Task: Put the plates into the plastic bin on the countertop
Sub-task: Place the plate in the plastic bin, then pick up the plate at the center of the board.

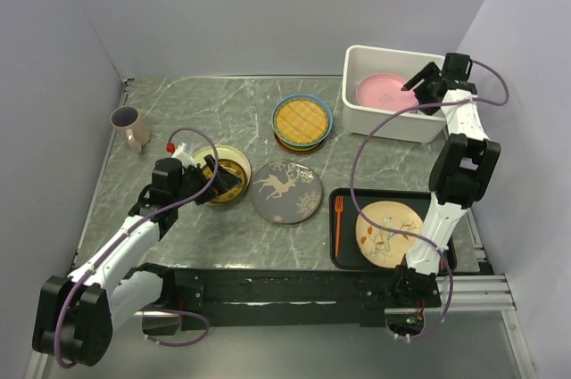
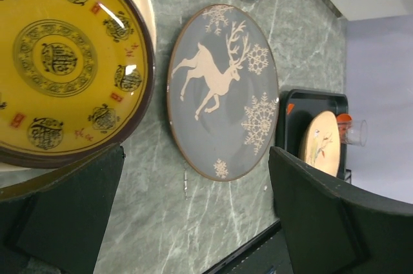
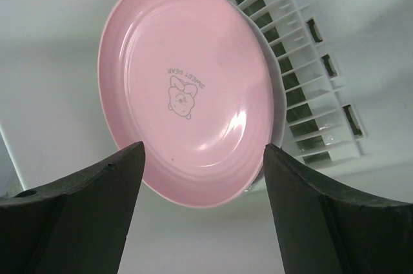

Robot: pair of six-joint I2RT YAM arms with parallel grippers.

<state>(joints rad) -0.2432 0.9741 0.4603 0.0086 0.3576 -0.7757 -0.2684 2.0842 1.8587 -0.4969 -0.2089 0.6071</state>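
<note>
Right now my right pincer point(image 1: 426, 85) hangs over the plastic bin point(image 1: 393, 125) at the far right of the worktop point(image 1: 196, 102). Its jaws are spread wide and have hold of nothing. Below it the pink plate point(image 1: 384, 91) lies inside the bin, face up, close to the wall with the slot vents point(image 3: 303, 93).

My left pincer point(image 1: 214, 178) is low over the worktop at the near left, also wide open and empty. It sits over the right part of the yellow dish with the dark rim point(image 2: 64, 61), with the grey deer plate point(image 1: 285, 191) on its right, touching neither as far as I can tell.

Farther off, left of the bin, a stack of plates point(image 1: 302, 122) stands with the yellow lattice one on top. At the near right a black tray point(image 1: 343, 254) carries a cream plate point(image 1: 389, 232) and an orange fork point(image 1: 338, 223). A cup point(image 1: 129, 127) stands at the far left.
</note>
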